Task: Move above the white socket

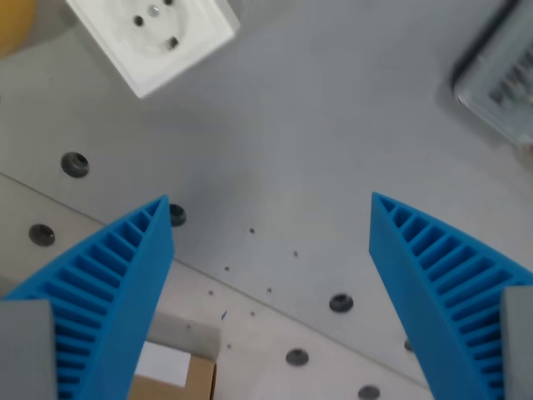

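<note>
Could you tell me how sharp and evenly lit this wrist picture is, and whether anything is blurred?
In the wrist view, light is soft and even, without glare; the white socket at top left is slightly soft; the grey box at the right edge is blurred, its label unreadable; the open gripper looks clear, the table faintly shadowed.

- Grey metal table (pixel 316 125) with dark bolt holes (pixel 75 164).
- Yellow object (pixel 12 25), blurred, at top left corner.
- Grey labelled device (pixel 500 79), top right edge.
- Brown cardboard box (pixel 179 379) with white label, bottom edge.
</note>
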`<state>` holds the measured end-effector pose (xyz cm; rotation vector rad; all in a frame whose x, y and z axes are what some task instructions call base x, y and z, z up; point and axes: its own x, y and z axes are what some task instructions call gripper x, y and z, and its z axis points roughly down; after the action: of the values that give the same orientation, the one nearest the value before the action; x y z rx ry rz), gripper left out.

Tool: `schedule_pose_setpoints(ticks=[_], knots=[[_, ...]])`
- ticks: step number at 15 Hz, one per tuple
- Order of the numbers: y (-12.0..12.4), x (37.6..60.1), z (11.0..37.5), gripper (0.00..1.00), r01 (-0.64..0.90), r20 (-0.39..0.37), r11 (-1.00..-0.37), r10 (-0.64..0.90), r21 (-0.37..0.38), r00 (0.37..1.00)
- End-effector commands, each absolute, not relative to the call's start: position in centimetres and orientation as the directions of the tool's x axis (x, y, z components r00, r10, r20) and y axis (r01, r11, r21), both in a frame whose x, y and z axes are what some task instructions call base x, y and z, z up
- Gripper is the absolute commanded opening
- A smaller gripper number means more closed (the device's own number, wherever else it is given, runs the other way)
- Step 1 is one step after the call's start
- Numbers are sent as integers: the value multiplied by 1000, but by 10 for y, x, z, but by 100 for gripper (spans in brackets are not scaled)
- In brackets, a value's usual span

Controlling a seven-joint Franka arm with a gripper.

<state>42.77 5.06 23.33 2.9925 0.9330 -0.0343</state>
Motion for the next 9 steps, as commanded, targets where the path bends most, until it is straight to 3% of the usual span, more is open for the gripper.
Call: schedule_pose_setpoints(ticks=[1,9], knots=[[59,428,223,100,759,50,-651,759,30,649],[89,435,200,100,850,47,-525,851,36,524]])
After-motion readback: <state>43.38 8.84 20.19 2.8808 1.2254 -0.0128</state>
